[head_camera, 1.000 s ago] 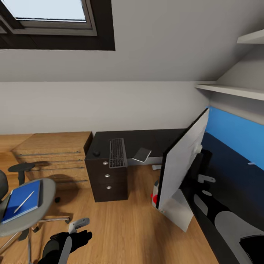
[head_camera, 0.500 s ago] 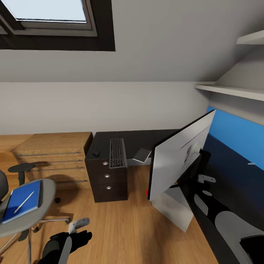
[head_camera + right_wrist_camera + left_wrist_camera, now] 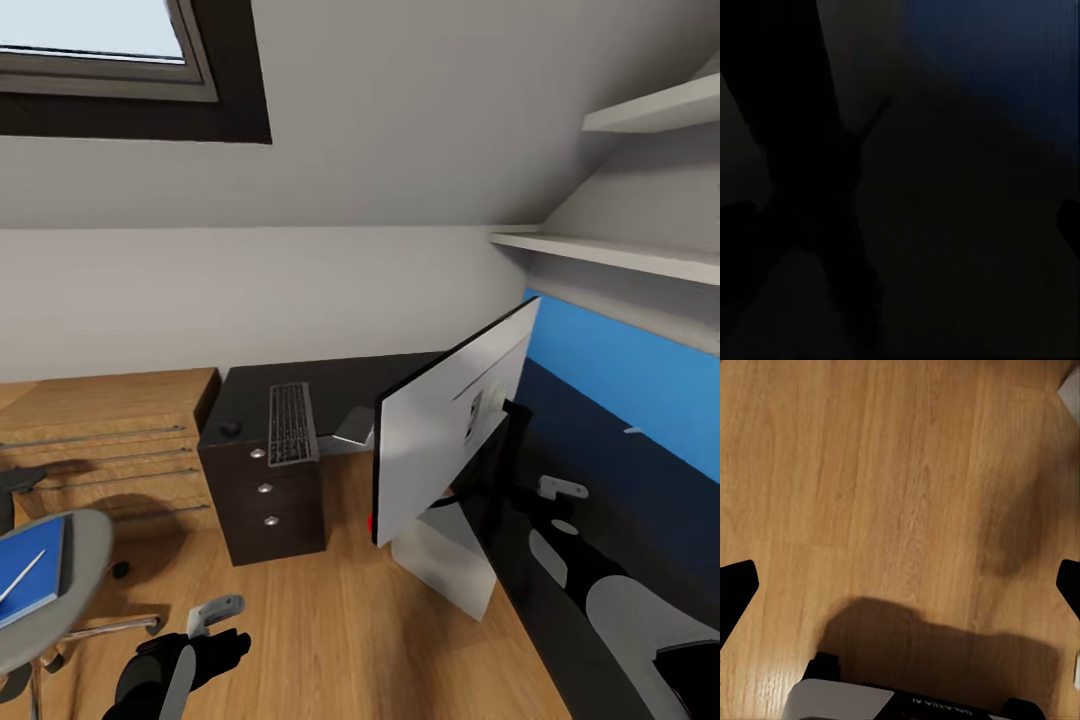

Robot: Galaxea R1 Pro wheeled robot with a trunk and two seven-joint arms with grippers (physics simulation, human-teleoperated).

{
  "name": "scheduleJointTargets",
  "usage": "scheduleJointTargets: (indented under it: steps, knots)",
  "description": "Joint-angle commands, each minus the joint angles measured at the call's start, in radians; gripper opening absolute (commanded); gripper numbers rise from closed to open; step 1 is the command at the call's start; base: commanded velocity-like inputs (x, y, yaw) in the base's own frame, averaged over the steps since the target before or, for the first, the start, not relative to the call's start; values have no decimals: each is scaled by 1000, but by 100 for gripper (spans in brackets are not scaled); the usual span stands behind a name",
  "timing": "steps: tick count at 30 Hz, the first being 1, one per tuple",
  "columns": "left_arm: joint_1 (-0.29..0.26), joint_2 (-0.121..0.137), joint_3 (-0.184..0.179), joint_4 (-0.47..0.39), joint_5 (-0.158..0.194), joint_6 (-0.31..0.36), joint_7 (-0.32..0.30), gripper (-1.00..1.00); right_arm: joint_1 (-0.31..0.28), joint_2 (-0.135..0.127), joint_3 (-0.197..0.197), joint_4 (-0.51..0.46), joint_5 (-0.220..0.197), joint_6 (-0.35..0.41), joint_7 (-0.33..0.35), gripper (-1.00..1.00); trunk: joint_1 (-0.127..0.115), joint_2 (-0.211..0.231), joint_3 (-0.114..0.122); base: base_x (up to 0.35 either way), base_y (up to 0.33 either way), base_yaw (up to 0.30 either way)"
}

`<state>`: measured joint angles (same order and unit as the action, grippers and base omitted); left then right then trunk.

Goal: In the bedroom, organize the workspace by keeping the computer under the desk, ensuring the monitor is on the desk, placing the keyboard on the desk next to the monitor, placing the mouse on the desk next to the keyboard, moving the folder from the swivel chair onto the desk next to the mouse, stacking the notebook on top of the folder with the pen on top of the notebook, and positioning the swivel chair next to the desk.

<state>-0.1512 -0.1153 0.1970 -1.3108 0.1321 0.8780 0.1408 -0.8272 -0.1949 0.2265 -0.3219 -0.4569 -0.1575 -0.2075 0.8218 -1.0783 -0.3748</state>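
The monitor [image 3: 450,435] leans tilted at the edge of the black desk [image 3: 400,372], its pale back towards me. Below it stands the grey computer [image 3: 445,565] with a red light spot. On the desk's drawer end lie the keyboard [image 3: 291,422], the mouse [image 3: 231,428] and the notebook [image 3: 355,427]. The blue folder [image 3: 35,570] with the pen [image 3: 20,578] on it rests on the swivel chair [image 3: 75,560] at the left. My left gripper [image 3: 218,628] [image 3: 900,585] hangs open over the floor. My right gripper [image 3: 556,505] [image 3: 900,217] is open over the dark desktop behind the monitor.
A light wooden drawer chest [image 3: 100,440] stands left of the desk's black drawer unit [image 3: 265,490]. White shelves [image 3: 600,255] and a blue wall panel [image 3: 620,370] run along the right. A skylight [image 3: 100,60] sits in the sloped ceiling. Wooden floor [image 3: 330,620] lies between chair and desk.
The monitor has swung round, showing more of its pale back. The camera has turned right, shifting the room left. Both arms look unmoved.
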Motion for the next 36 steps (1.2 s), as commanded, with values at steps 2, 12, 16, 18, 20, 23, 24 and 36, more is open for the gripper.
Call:
scheduleJointTargets:
  steps: [2, 12, 16, 18, 20, 23, 24, 36]
  knots:
    - [-1, 0, 2, -1, 11, 4, 8, 100, -1, 0, 9, 1, -9, -4, -4, 100, 0, -1, -1, 0, 0, -43]
    - [-1, 6, 4, 1, 11, 3, 8, 100, 3, 0, 11, 2, 55, -113, 3, 100, 0, -1, -1, 0, 0, -1]
    - [-1, 6, 4, 1, 11, 3, 8, 100, 5, 0, 11, 3, 87, -180, 5, 100, 0, -1, -1, 0, 0, 0]
    - [-1, 6, 4, 1, 11, 3, 8, 100, 6, 0, 11, 3, 92, -189, 6, 100, 0, -1, -1, 0, 0, 0]
    - [0, 6, 4, 1, 11, 3, 8, 100, 6, 0, 11, 3, 93, -192, 6, 100, 0, -1, -1, 0, 0, 0]
    - [-1, 6, 4, 0, 11, 3, 7, 100, 6, 0, 12, 3, 97, -196, 6, 100, 0, -1, -1, 0, 0, 0]
    - [-1, 6, 4, -2, 11, 3, 7, 100, 6, 0, 12, 3, 99, -197, 6, 100, 0, -1, -1, 0, 0, 0]
    - [0, 5, 3, -9, 14, 2, 7, 100, 7, 0, 12, 3, 99, -199, 65, 100, 8, -15, -7, 0, 0, 0]
